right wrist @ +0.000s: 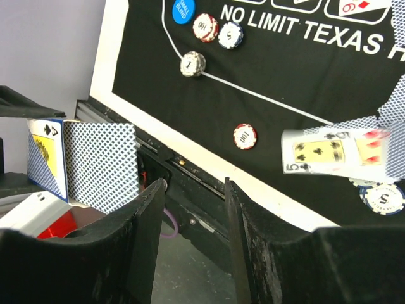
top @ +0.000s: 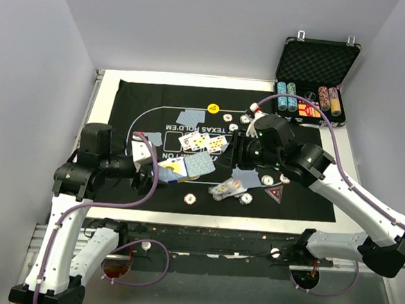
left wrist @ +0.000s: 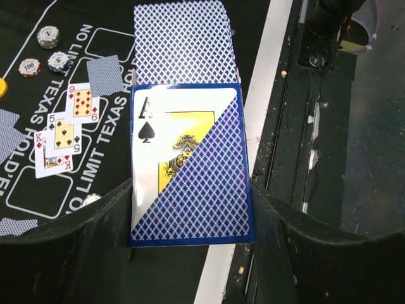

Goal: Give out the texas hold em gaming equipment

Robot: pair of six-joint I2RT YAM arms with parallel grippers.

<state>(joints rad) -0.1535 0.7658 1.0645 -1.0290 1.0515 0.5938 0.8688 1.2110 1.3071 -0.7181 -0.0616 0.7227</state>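
My left gripper (left wrist: pixel 193 212) is shut on a blue deck of playing cards (left wrist: pixel 190 164) with an ace of spades on its face, held over the mat's near left part (top: pixel 180 168). The right gripper (right wrist: pixel 195 190) stands open with nothing between its fingers, above the mat's middle (top: pixel 236 153). A blurred five of clubs (right wrist: pixel 329 152) shows to the right of its fingers, apart from them. Face-up cards (left wrist: pixel 63 136) lie in the printed boxes. Poker chips (right wrist: pixel 245 135) are scattered about, as are a yellow button (top: pixel 213 109), a blue button (right wrist: pixel 184 9) and a dark red triangular marker (top: pixel 275 192).
The black felt mat (top: pixel 150 100) covers most of the white table. An open metal case (top: pixel 319 56) with stacks of chips stands at the back right. Blue-backed cards (top: pixel 189 117) lie on the mat. The table's near edge and black rail (right wrist: pixel 190 171) run just below the right fingers.
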